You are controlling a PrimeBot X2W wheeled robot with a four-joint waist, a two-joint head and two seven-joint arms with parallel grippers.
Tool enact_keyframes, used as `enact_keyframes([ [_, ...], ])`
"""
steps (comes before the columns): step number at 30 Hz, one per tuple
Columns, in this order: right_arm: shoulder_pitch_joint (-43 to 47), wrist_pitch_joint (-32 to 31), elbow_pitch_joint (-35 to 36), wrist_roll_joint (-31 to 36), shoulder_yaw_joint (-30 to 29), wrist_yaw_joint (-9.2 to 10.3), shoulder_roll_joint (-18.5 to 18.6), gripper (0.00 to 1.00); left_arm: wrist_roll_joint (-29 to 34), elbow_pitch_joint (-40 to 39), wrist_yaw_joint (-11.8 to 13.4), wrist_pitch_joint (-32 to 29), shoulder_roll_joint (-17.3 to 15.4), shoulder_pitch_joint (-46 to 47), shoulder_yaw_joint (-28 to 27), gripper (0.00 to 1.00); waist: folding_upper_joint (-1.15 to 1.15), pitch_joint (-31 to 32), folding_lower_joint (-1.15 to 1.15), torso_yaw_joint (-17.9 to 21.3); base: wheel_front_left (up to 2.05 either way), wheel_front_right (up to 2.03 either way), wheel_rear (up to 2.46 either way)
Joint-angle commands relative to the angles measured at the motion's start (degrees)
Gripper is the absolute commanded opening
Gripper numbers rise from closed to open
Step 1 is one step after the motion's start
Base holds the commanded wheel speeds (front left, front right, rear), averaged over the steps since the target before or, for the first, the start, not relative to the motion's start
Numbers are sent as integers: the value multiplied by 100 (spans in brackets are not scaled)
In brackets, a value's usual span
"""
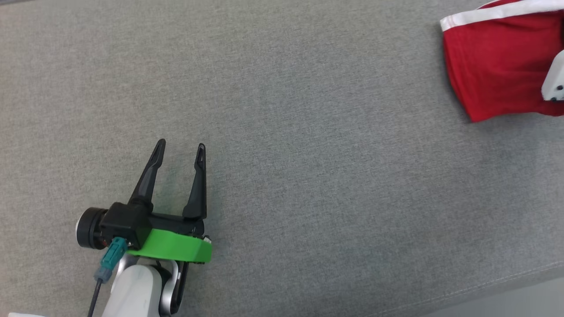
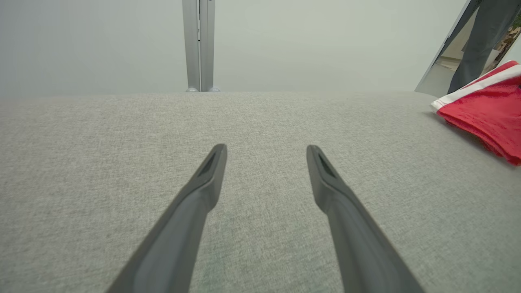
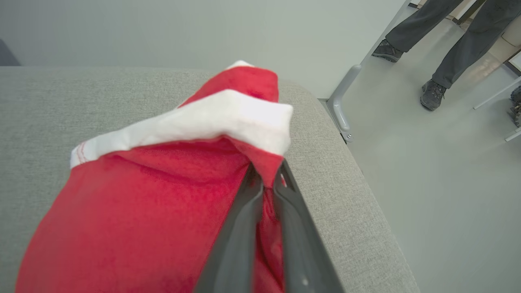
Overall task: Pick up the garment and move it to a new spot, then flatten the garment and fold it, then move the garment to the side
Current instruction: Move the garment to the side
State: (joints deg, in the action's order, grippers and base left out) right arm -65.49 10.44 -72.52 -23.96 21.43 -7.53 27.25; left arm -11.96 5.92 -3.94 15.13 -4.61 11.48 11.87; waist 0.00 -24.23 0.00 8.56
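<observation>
Garment [image 1: 493,66] on padded surface [image 1: 282,132], far-right corner; person [image 3: 468,44] on floor [image 3: 427,183] beyond.

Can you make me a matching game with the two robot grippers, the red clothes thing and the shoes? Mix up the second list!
Things:
1. left gripper
2. right gripper
3. red fabric garment with a white band
4. person's dark shoes

States or places:
A. shut on cloth
B. on the pale floor
C. open, holding nothing
D. resting on the grey fabric surface, by its corner

Pairs: 1-C, 2-A, 3-D, 4-B
</observation>
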Motion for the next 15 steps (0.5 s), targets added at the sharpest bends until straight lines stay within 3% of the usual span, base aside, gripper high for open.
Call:
enact_keyframes([
  [1, -118, 10, -50, 97, -35, 8, 100, 0, 22, -30, 32, 1, -53, 25, 5, 100, 0, -238, 0, -222, 0, 0, 0],
  [6, -289, 112, -122, 428, -246, 8, 309, 0, 29, -80, 52, 0, -73, 2, 34, 100, 0, -342, 0, -270, 0, 0, 0],
  [8, -299, 164, -133, 607, -419, 8, 344, 100, 31, -87, 61, 0, -80, 21, 43, 100, 0, -373, 0, -273, 0, 0, 0],
  [15, -189, 423, -142, 1201, -1100, 8, 252, 100, 19, -61, 92, -11, -88, 102, 94, 100, 0, -380, 0, -238, 0, 0, 0],
])
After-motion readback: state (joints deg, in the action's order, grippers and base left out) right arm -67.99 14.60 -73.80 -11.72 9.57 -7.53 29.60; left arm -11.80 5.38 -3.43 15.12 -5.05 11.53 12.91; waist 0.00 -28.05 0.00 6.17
